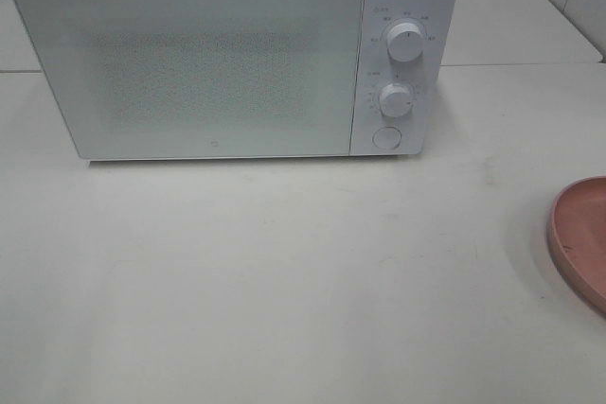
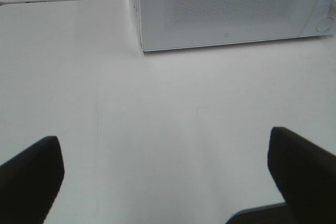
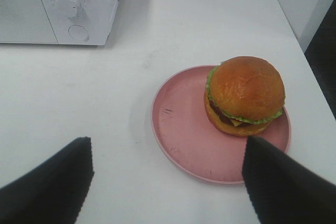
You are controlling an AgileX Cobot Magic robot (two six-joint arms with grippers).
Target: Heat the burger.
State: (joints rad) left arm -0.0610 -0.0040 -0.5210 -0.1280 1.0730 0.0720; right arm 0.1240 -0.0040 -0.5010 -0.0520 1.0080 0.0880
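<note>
both grippers, left (image 2: 165,174) and right (image 3: 168,174), gape wide, empty. burger (image 3: 244,96) on pink plate (image 3: 184,129) looks soft, squashy; grip bun sides gently.

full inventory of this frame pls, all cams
microwave: 1, white, back of table, door shut
dials: 2, white, microwave's right panel, stacked
round button: 1, white, below the dials
plate: 1, pink, table's right edge
burger: 1, golden-brown bun with green lettuce, on the plate, off-centre
table: 1, white
left hand: 1, black fingers, open, above bare table
right hand: 1, black fingers, open, empty, facing the plate
</note>
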